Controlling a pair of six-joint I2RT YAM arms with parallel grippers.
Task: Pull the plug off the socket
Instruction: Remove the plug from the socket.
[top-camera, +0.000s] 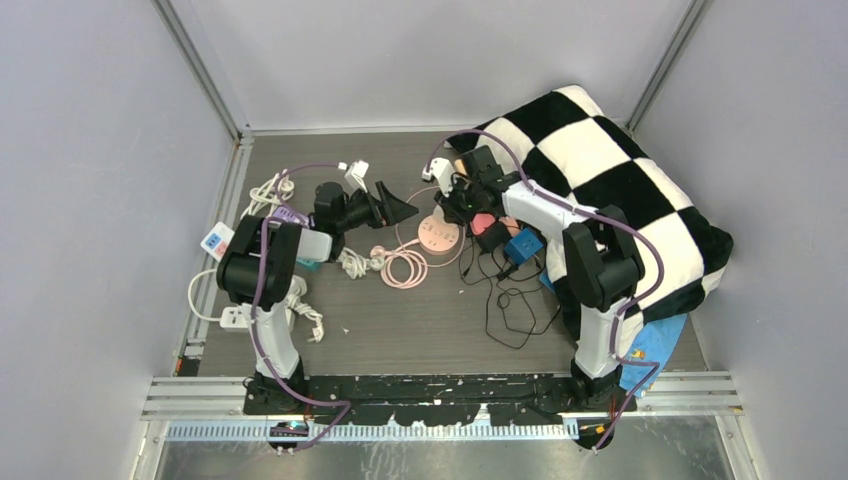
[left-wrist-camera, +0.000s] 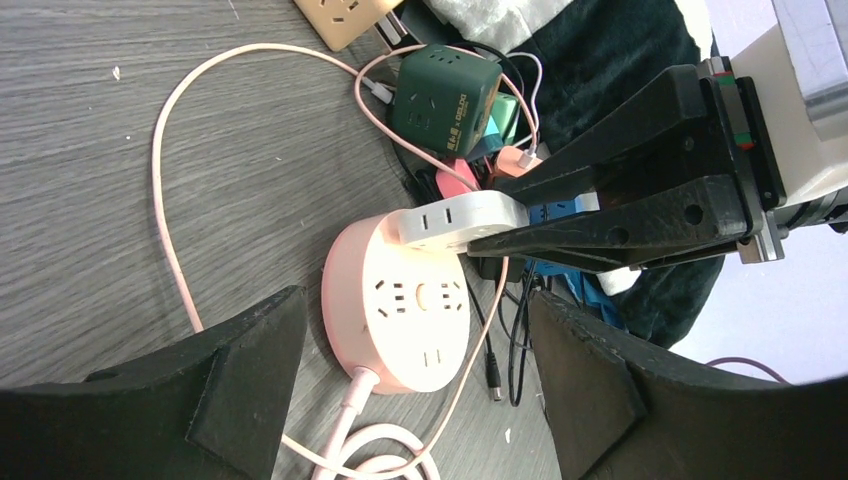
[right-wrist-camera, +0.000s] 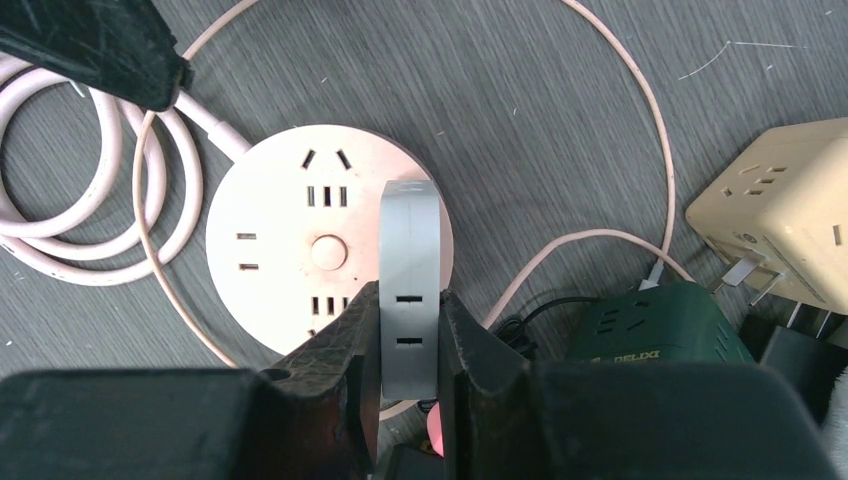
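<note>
Right pincer (right-wrist-camera: 408, 312) clamped on white plug (right-wrist-camera: 410, 225) at pink socket (right-wrist-camera: 285, 235), left pincer (left-wrist-camera: 415, 305) apart, DELIXI cube (right-wrist-camera: 665, 325)

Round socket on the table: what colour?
The round socket is pale pink; best seen from the right wrist.

Left pincer (left-wrist-camera: 415, 300) gapes wide open; right pincer (right-wrist-camera: 410, 295) is clamped narrow, gripping.

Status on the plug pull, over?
Right end effector shut on white plug. Left end effector open beside pink socket. Plug at socket face, not clear. Loose cords close by.
</note>
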